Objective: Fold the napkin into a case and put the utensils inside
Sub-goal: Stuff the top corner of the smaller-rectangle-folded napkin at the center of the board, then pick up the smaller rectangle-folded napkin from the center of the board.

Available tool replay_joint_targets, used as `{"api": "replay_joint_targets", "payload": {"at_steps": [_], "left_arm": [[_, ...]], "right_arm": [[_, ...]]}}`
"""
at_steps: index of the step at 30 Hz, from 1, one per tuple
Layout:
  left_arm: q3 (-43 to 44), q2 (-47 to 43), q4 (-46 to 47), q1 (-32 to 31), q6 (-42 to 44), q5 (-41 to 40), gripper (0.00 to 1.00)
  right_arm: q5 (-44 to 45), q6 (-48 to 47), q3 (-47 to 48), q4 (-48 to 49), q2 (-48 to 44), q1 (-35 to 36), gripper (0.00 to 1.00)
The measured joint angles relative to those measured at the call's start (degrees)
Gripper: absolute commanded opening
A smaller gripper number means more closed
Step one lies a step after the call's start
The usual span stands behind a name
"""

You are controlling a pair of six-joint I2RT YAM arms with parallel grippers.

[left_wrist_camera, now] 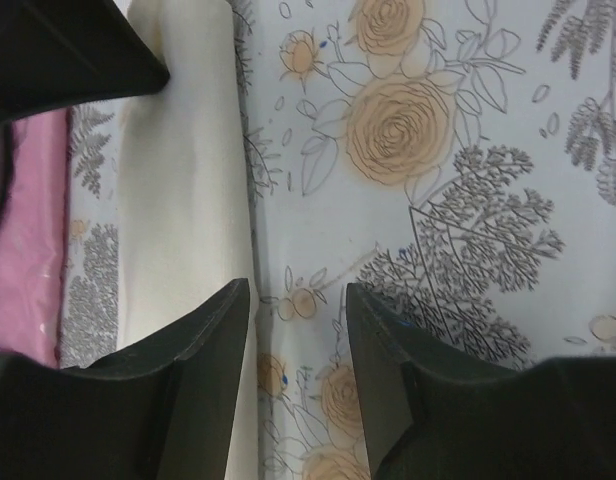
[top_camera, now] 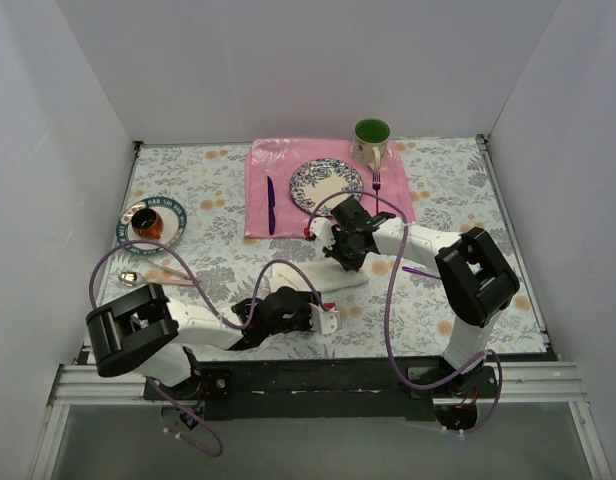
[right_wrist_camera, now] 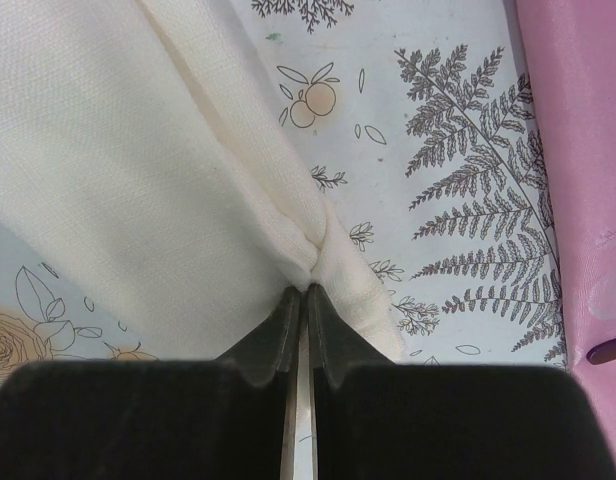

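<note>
Top external view, one napkin [top_camera: 293,272]: a cream strip across frame centre, long axis roughly left to right, lying between my two arms. My right gripper [top_camera: 346,255] sits at its upper-right end. In the right wrist view those jaws are pressed together on a pinched ridge of the cloth [right_wrist_camera: 138,150]. My left gripper [left_wrist_camera: 298,300] is at the lower edge with its jaws apart, and only the flowered tablecloth [left_wrist_camera: 438,150] shows between them. In that view the strip [left_wrist_camera: 183,200] runs top to bottom just left of the gap, with one finger over its edge. My guess is the left must shift toward frame left to catch it. Utensils: I see a shiny spoon [top_camera: 128,276], far left and nearer my left arm. I can also make out a purple knife and fork on the placemat, and another purple utensil at right. Also one pink placemat [top_camera: 288,170].
</note>
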Motion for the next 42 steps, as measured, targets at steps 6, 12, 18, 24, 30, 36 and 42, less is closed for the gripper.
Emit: {"api": "replay_joint_targets", "payload": {"at_steps": [6,12,18,24,30,36,42], "left_arm": [[1.55,5.42,6.4,-0.61,1.95,-3.13,0.44],[4.15,-6.56,-7.65,2.14,-8.04,7.28,0.57],[15.72,-19.28,-22.75,19.87,-24.79,25.05,0.63],[24.44,-7.21,-32.61,41.62,-28.11,43.98,0.66],[24.57,6.38,-37.4,48.96,-24.5,53.05,0.69],[26.12,13.86,-36.7,48.24,-22.27,57.83,0.71],[30.23,20.44,-35.98,46.45,-19.91,58.58,0.69]], "right_arm": [[0.0,-0.07,0.0,0.0,-0.02,0.0,0.01],[-0.17,-0.28,-1.29,1.38,-0.87,-0.02,0.01],[-0.42,-1.25,-3.98,4.59,-2.51,-0.02,0.01],[-1.05,-2.34,-5.97,7.13,-3.67,-0.07,0.01],[-1.88,-3.21,-8.2,9.75,-5.03,-0.13,0.01],[-2.36,-3.39,-8.92,10.6,-5.49,-0.2,0.01],[-3.02,-4.0,-9.55,11.41,-5.84,-0.44,0.01]]}}
